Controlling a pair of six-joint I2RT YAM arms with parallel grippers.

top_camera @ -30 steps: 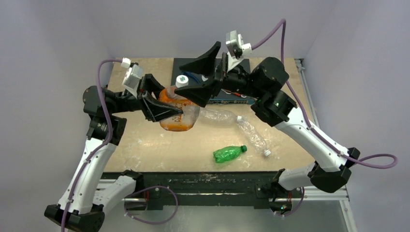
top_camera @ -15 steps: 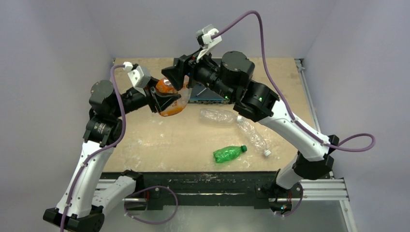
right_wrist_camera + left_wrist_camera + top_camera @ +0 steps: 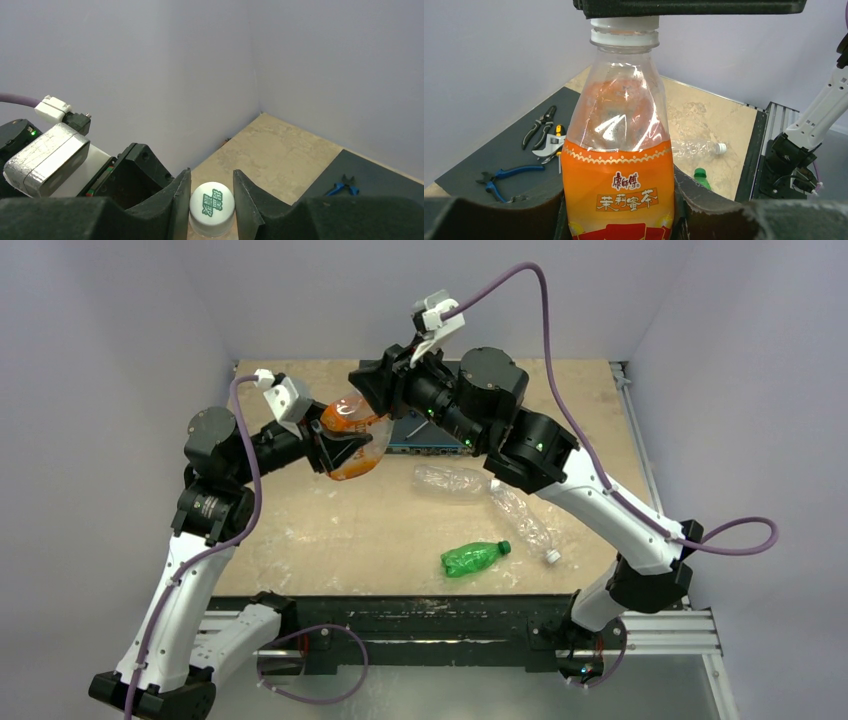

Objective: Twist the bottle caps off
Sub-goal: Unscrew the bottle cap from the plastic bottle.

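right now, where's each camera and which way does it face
Top external: above and behind, looking down on the table; left arm and right arm show.
Left wrist: on left gripper, facing the orange-label bottle; its fingers show.
Right wrist: on right gripper, facing the white cap; its fingers show.
Both wrist views share that cap.

Table [image 3: 290, 530] left-front free; green bottle [image 3: 472, 558], clear bottles [image 3: 522, 518] clutter right-centre; tools [image 3: 540, 131] far.

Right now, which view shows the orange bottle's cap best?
Right wrist: white cap faces the lens, print clear, inside right tool. Left wrist: only its side, atop the bottle; top view hides it behind that tool.
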